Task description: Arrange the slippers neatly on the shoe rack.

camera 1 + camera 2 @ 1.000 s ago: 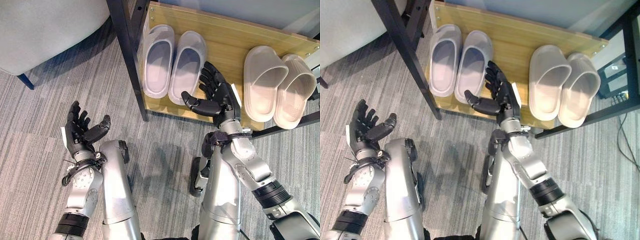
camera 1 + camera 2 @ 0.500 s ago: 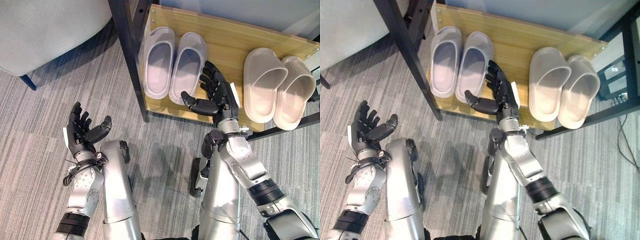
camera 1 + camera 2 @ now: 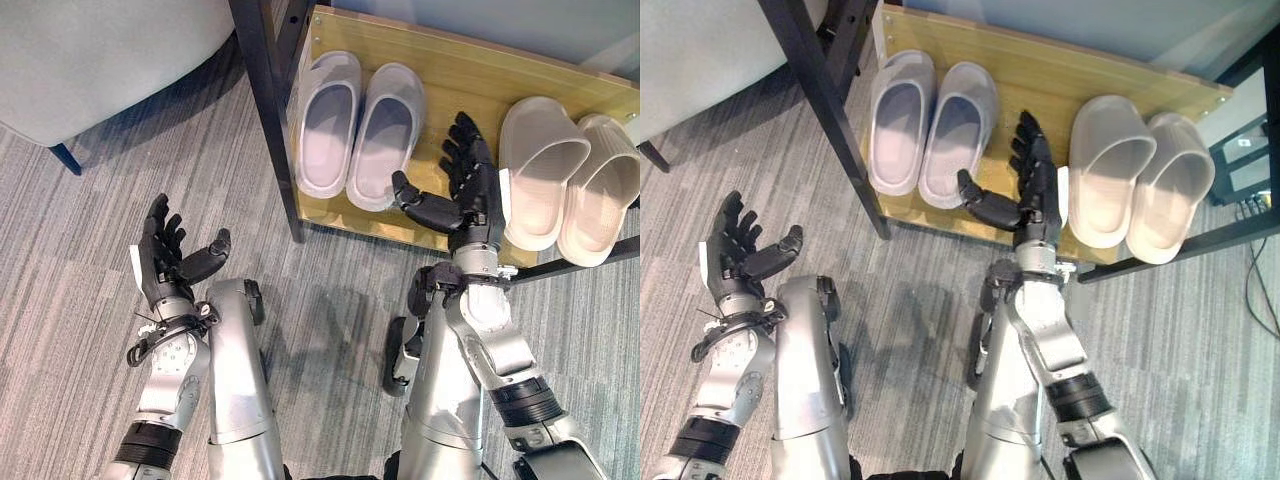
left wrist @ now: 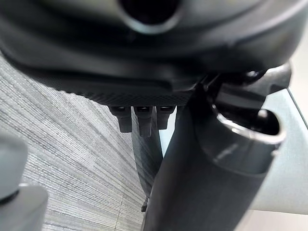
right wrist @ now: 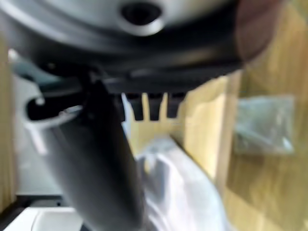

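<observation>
Left eye view: my right hand (image 3: pixel 470 200), fingers spread and empty, hovers between the grey slippers (image 3: pixel 355 135) and beige slippers (image 3: pixel 565 180) paired on the shoe rack (image 3: pixel 450 75); my left hand (image 3: pixel 165 265) is open over carpet.

I see grey striped carpet (image 3: pixel 90 240) covering the floor across the lower frame. At upper left sits a pale grey upholstered seat (image 3: pixel 100 50) on a dark leg (image 3: pixel 68 158).

pale lilac smooth matt rubbery slippers (image 3: pixel 352 125) | beige matt moulded slippers (image 3: pixel 568 178) | light wood-grain shelf board, slight sheen (image 3: pixel 455 75) | black matt metal rack post (image 3: pixel 268 110) | grey streaked rough carpet floor (image 3: pixel 90 240)
</observation>
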{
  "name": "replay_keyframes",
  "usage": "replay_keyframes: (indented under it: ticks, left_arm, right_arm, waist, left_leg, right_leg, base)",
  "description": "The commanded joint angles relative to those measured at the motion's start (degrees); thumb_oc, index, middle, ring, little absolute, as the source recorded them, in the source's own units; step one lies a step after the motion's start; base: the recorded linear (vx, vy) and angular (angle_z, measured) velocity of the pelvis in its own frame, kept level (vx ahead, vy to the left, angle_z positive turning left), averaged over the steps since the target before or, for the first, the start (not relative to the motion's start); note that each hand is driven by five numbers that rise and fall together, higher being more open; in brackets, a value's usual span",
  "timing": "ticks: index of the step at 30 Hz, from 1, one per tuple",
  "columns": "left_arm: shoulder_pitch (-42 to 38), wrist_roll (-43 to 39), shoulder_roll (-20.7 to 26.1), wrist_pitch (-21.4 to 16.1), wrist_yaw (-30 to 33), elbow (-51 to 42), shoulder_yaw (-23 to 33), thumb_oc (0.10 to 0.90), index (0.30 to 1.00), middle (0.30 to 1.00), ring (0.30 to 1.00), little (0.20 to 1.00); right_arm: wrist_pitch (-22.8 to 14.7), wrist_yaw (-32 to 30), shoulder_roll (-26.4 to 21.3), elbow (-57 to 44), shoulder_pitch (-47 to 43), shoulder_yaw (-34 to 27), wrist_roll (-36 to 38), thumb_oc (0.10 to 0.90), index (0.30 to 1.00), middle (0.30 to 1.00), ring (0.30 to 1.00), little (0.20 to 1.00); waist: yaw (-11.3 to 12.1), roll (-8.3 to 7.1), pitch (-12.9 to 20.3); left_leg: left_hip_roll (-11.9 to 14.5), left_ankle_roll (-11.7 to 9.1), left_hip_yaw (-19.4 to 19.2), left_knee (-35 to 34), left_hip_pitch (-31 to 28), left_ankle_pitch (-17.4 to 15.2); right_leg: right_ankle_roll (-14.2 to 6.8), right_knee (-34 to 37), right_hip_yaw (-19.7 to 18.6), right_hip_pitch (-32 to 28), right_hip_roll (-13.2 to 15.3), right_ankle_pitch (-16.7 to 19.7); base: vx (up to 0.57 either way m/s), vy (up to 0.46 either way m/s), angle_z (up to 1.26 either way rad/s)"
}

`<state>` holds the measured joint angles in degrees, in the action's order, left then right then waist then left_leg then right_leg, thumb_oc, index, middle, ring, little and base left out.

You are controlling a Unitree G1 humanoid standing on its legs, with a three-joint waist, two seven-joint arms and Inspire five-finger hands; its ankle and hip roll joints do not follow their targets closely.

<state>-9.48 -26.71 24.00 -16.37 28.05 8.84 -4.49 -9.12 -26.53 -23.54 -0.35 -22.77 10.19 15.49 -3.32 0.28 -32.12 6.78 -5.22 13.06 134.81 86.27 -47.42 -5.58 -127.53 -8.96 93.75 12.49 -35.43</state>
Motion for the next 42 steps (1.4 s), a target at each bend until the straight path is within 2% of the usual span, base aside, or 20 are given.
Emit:
replay_keyframes:
  ticks: [1,6,7,14,16,18,20,22,23,26,27,31,32,33,35,36,37,38,41,42]
  left_arm:
    - [1.43,5.16,-0.06,-5.05,0.42,-1.34,-3.46,0.800,0.900,0.900,0.900,0.900]
    - [2.66,6.07,-0.16,-5.26,0.61,-2.49,-3.04,0.800,0.900,0.900,0.900,0.900]
    - [3.55,6.76,-0.18,-5.46,0.16,-2.89,-2.68,0.800,0.900,0.900,0.900,0.900]
    - [4.59,6.39,-0.82,-6.19,-0.96,-1.94,-2.70,0.800,0.900,0.900,0.900,0.900]
    - [5.41,6.28,-0.53,-7.03,-1.66,-2.80,-2.04,0.800,0.900,0.900,0.900,0.900]
    - [5.63,5.24,-0.32,-8.27,-2.14,-3.22,-1.34,0.800,0.900,0.900,0.900,0.900]
    - [5.68,4.66,-0.57,-8.79,-2.41,-2.56,-0.26,0.800,0.900,0.900,0.900,0.900]
    - [3.87,4.88,-0.26,-9.61,-2.71,-1.43,0.27,0.800,0.900,0.900,0.900,0.900]
    - [3.79,4.87,-0.25,-9.65,-2.72,-1.37,0.27,0.800,0.900,0.900,0.900,0.900]
    - [1.81,5.25,-0.15,-10.29,-3.49,0.50,-1.00,0.800,0.900,0.900,0.900,0.900]
    - [1.57,5.53,-0.47,-10.53,-4.02,2.57,-2.47,0.800,0.900,0.900,0.900,0.900]
    - [0.97,9.31,-0.21,-10.77,-3.11,6.58,-6.16,0.800,0.900,0.900,0.900,0.900]
    - [0.24,11.03,-1.03,-10.53,-2.74,11.84,-8.74,0.800,0.900,0.900,0.900,0.900]
    - [0.18,11.07,-1.10,-10.65,-2.71,12.02,-8.77,0.800,0.900,0.900,0.900,0.900]
    - [-0.38,13.42,-2.03,-9.50,-3.84,18.24,-11.67,0.800,0.900,0.900,0.900,0.900]
    - [-0.48,13.40,-2.08,-9.60,-3.89,18.42,-11.63,0.800,0.900,0.900,0.900,0.900]
    - [0.25,15.24,-1.54,-9.73,-4.59,20.58,-12.72,0.800,0.900,0.900,0.900,0.900]
    - [0.57,16.52,-1.85,-9.64,-5.21,22.29,-13.95,0.800,0.900,0.900,0.900,0.900]
    - [0.98,16.08,-2.22,-9.98,-6.15,23.28,-14.19,0.800,0.900,0.900,0.900,0.900]
    - [1.82,19.14,-2.78,-8.71,-6.82,26.40,-16.12,0.800,0.900,0.900,0.900,0.900]
  right_arm:
    - [-6.75,-3.44,0.46,-9.32,3.22,-2.54,-8.61,0.800,0.900,0.900,0.900,0.900]
    - [-7.57,-4.02,-0.52,-15.61,6.20,-4.40,-14.37,0.800,0.900,0.900,0.900,0.900]
    - [-8.55,-2.68,-1.92,-20.19,8.70,-5.42,-17.12,0.800,0.900,0.900,0.900,0.900]
    - [-11.77,0.07,-4.38,-28.77,17.99,-10.74,-16.79,0.800,0.900,0.900,0.900,0.900]
    - [-13.52,-0.50,-3.46,-30.39,21.61,-15.28,-16.29,0.800,0.900,0.900,0.900,0.900]
    - [-14.24,-2.33,-2.10,-29.38,22.50,-16.85,-16.27,0.800,0.900,0.900,0.900,0.900]
    - [-14.14,-3.23,-1.61,-28.08,24.12,-17.42,-17.91,0.800,0.900,0.900,0.900,0.900]
    - [-13.94,-5.84,-0.53,-26.30,23.94,-18.80,-20.52,0.800,0.900,0.900,0.900,0.900]
    - [-14.00,-5.96,-0.54,-26.18,23.83,-18.76,-20.60,0.800,0.900,0.900,0.900,0.900]
    - [-12.32,-7.57,-0.46,-23.23,24.52,-15.58,-24.08,0.800,0.900,0.900,0.900,0.900]
    - [-11.10,-8.65,-2.18,-22.52,26.66,-12.96,-30.00,0.800,0.900,0.900,0.900,0.900]
    - [-9.55,-10.91,-5.21,-18.44,28.13,-7.74,-36.53,0.800,0.900,0.900,0.900,0.900]
    - [-8.30,-10.94,-6.93,-15.05,28.18,-4.20,-39.43,0.800,0.900,0.900,0.900,0.900]
    - [-8.35,-11.06,-6.95,-14.90,28.12,-4.11,-39.52,0.800,0.900,0.900,0.900,0.900]
    - [-7.43,-10.34,-8.94,-11.55,27.75,-0.83,-41.89,0.800,0.900,0.900,0.900,0.900]
    - [-7.48,-10.43,-8.96,-11.39,27.61,-0.74,-41.93,0.800,0.900,0.900,0.900,0.900]
    - [-7.20,-12.52,-12.19,-12.79,28.70,-0.67,-48.29,0.800,0.900,0.900,0.900,0.900]
    - [-6.27,-11.97,-13.79,-9.72,28.18,1.79,-51.41,0.800,0.900,0.900,0.900,0.900]
    - [-6.57,-11.75,-14.06,-5.99,27.17,4.21,-53.01,0.800,0.900,0.900,0.900,0.900]
    - [-5.71,-9.65,-14.29,-3.03,28.10,5.85,-54.73,0.800,0.900,0.900,0.900,0.900]
  waist:
    - [3.00,1.13,2.32]
    - [2.67,0.88,2.32]
    - [2.41,0.55,2.32]
    - [1.09,-0.10,2.32]
    - [0.34,-0.23,2.32]
    - [0.38,-0.24,2.32]
    - [0.12,-0.43,2.32]
    - [0.19,-0.87,2.32]
    - [0.19,-0.89,2.32]
    - [0.39,-0.69,3.27]
    - [0.36,-0.71,4.99]
    - [0.20,-0.39,7.08]
    - [0.09,-0.37,8.08]
    - [0.07,-0.37,7.99]
    - [-0.28,-0.50,9.64]
    - [-0.32,-0.55,9.21]
    - [-0.31,-0.86,10.21]
    - [-0.19,-0.93,10.97]
    - [-0.40,-1.10,11.08]
    - [-0.40,-1.19,12.69]
  left_leg:
    - [-3.91,1.05,4.03,-0.38,3.68,3.13]
    - [-3.88,1.15,3.96,-0.26,3.68,3.03]
    - [-3.90,1.10,3.93,-0.24,3.68,2.93]
    - [-3.80,0.88,3.37,-0.66,3.68,3.20]
    - [-3.77,0.77,3.02,-1.08,3.68,3.12]
    - [-3.50,0.75,2.60,-1.99,3.68,3.42]
    - [-3.14,0.78,1.74,-4.23,3.68,3.62]
    - [-2.23,1.03,-0.75,-12.08,3.68,4.95]
    - [-2.25,1.07,-0.81,-12.37,3.68,5.24]
    - [-1.77,1.07,-2.13,-21.57,1.17,8.99]
    - [-1.32,0.86,-2.48,-25.35,-0.69,10.26]
    - [0.39,0.72,-2.64,-31.57,-5.03,12.12]
    - [1.40,0.89,-3.43,-35.27,-8.26,13.16]
    - [1.41,0.92,-3.48,-35.56,-8.55,13.30]
    - [2.54,0.88,-4.85,-43.49,-14.94,15.82]
    - [2.57,0.91,-4.96,-44.11,-15.71,16.11]
    - [3.10,0.72,-5.70,-48.64,-19.81,17.02]
    - [3.27,0.57,-6.04,-50.87,-21.80,17.56]
    - [3.53,0.53,-6.36,-53.56,-24.69,18.33]
    - [4.09,0.14,-7.50,-58.70,-30.14,18.99]
  right_leg:
    - [0.60,-3.85,-2.26,-3.80,1.81,-7.85]
    - [0.56,-3.97,-2.27,-3.80,1.80,-8.12]
    - [0.51,-3.95,-2.38,-3.80,1.76,-8.21]
    - [0.60,-3.76,-2.43,-3.80,1.92,-8.13]
    - [0.64,-3.46,-2.42,-3.80,2.10,-8.12]
    - [0.76,-2.93,-2.47,-3.80,1.89,-7.70]
    - [1.07,-0.80,-2.06,-3.80,2.09,-7.35]
    - [1.79,6.74,-0.45,-3.83,2.28,-5.59]
    - [1.85,7.02,-0.40,-3.83,2.29,-5.32]
    - [2.24,16.04,2.20,-6.70,1.93,-2.30]
    - [2.18,20.18,3.86,-8.45,2.42,-1.46]
    - [1.19,26.42,5.44,-12.45,2.79,0.60]
    - [0.96,30.33,6.24,-15.46,3.17,1.95]
    - [0.97,30.63,6.29,-15.75,3.16,2.08]
    - [0.47,38.35,7.44,-21.58,3.22,3.92]
    - [0.51,38.94,7.54,-22.33,3.20,4.18]
    - [0.50,43.36,8.41,-26.12,3.19,4.71]
    - [0.48,45.71,8.93,-28.30,3.36,5.06]
    - [0.39,48.46,9.29,-30.95,3.32,5.82]
    - [-0.42,53.45,10.36,-36.01,3.60,6.46]
  base:
    - [0.00,0.000,0.00]
    - [0.00,0.000,0.00]
    - [0.00,0.000,0.00]
    - [0.01,0.006,-0.01]
    - [0.01,0.015,-0.02]
    - [0.01,0.037,-0.08]
    - [-0.03,0.031,-0.15]
    - [-0.10,0.032,-0.16]
    - [-0.12,0.020,-0.28]
    - [-0.10,0.031,-0.38]
    - [-0.03,0.032,-0.12]
    - [0.02,0.036,0.02]
    - [0.01,0.017,-0.04]
    - [0.01,0.020,-0.06]
    - [0.00,0.000,0.00]
    - [0.04,-0.027,0.04]
    - [0.07,-0.039,0.00]
    - [0.09,-0.041,-0.02]
    - [0.03,-0.006,0.00]
    - [0.10,0.013,-0.04]
